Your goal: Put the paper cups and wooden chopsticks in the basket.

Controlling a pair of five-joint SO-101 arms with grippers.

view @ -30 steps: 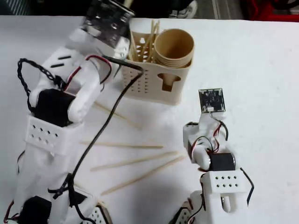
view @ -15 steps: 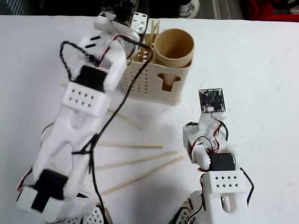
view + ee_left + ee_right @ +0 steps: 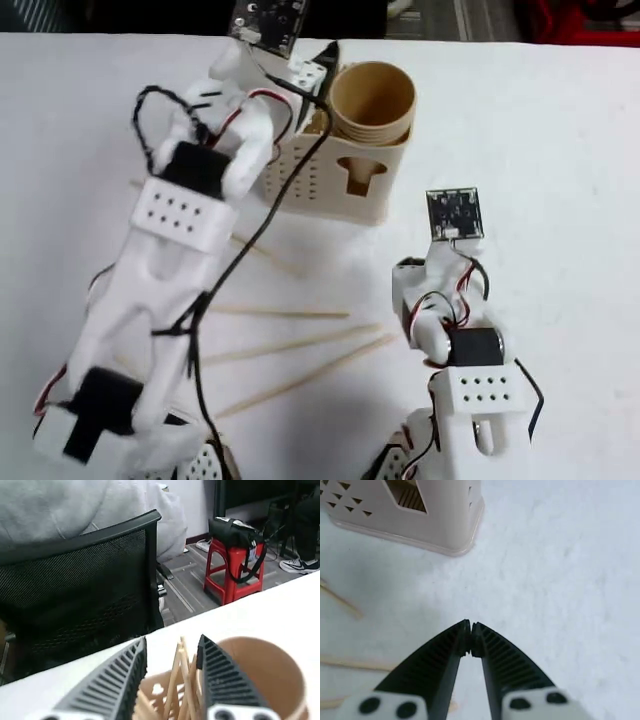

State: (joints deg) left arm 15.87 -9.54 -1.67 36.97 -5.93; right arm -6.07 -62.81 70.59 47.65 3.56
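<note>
The beige basket (image 3: 340, 185) stands at the back middle of the table, with stacked paper cups (image 3: 372, 98) in its right compartment. My left gripper (image 3: 316, 72) hangs over its left compartment. In the left wrist view this gripper (image 3: 172, 642) is open, and upright wooden chopsticks (image 3: 181, 677) rise between its fingers beside the cups (image 3: 267, 672). Several loose chopsticks (image 3: 285, 345) lie on the table in front of the basket. My right gripper (image 3: 470, 630) is shut on nothing, low over the table, pointing at the basket's corner (image 3: 455, 530).
The right arm (image 3: 455, 330) rests at the front right, to the right of the loose chopsticks. The left arm (image 3: 170, 250) lies diagonally across the table's left side, over some chopstick ends. A black chair (image 3: 80, 580) and a red stool (image 3: 232, 575) stand beyond the table.
The left arm has swung forward and right, bringing its gripper from the basket's left rear corner to over the chopstick compartment. The right arm has not moved.
</note>
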